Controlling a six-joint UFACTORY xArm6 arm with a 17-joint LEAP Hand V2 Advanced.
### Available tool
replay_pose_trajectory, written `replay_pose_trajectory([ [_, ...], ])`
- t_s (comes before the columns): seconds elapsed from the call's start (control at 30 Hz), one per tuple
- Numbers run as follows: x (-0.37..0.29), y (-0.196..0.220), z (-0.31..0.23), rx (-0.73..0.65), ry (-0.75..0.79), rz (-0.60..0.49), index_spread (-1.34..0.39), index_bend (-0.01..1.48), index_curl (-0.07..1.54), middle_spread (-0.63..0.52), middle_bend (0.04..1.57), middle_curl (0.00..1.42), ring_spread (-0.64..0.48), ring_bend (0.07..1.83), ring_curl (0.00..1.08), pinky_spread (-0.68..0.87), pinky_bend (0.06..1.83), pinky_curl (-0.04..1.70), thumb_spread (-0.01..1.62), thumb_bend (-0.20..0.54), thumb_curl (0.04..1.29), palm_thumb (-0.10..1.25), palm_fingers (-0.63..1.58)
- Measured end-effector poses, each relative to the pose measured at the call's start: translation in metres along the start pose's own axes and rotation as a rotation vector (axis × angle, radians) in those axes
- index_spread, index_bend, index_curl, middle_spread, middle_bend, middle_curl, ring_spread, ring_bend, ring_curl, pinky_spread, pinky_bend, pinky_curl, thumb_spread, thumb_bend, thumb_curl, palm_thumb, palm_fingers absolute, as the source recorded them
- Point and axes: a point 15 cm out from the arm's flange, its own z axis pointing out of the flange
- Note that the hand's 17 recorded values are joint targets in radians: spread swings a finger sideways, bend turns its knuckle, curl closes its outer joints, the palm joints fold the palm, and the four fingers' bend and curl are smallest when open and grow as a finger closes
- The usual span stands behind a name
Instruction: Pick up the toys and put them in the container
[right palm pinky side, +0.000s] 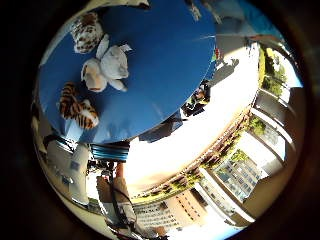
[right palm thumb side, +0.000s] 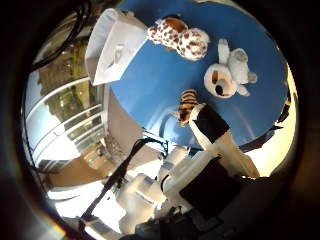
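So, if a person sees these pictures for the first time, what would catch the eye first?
Probably the three plush toys lying on the blue table: a spotted leopard, a white dog and a striped tiger. Next comes the white container at the table's edge beside the leopard. The robot hand reaches toward the tiger, with one finger straight.

blue table (right palm pinky side: 165, 60); 3 toys: spotted (right palm pinky side: 87, 32), white (right palm pinky side: 106, 67), tiger (right palm pinky side: 77, 106)

Three plush toys are crowding one side of the blue table (right palm pinky side: 170, 60): a spotted leopard (right palm thumb side: 182, 37), a white dog (right palm thumb side: 227, 74) and a tiger (right palm pinky side: 77, 107). The white container (right palm thumb side: 112, 47) is standing at the table's edge near the leopard, while bare blue surface is lying open beyond the toys.
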Motion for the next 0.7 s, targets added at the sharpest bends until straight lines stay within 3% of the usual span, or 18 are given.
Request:
replay_pose_trajectory([
  [0.2,0.02,-0.011,0.011,0.027,0.019,0.011,-0.21,0.18,0.31,0.03,0.17,0.3,0.23,0.24,0.33,0.37,0.35,0.23,1.19,-0.025,0.38,0.65,0.13],
  [0.47,0.022,-0.022,0.062,-0.067,-0.023,-0.029,-0.26,0.16,0.29,0.03,0.16,0.3,0.23,0.27,0.34,0.38,0.38,0.25,1.18,-0.024,0.38,0.65,0.06],
  [0.7,0.018,-0.037,0.103,-0.066,-0.018,-0.059,-0.3,0.17,0.28,0.02,0.16,0.29,0.23,0.27,0.33,0.38,0.39,0.26,1.17,-0.024,0.38,0.65,0.03],
])
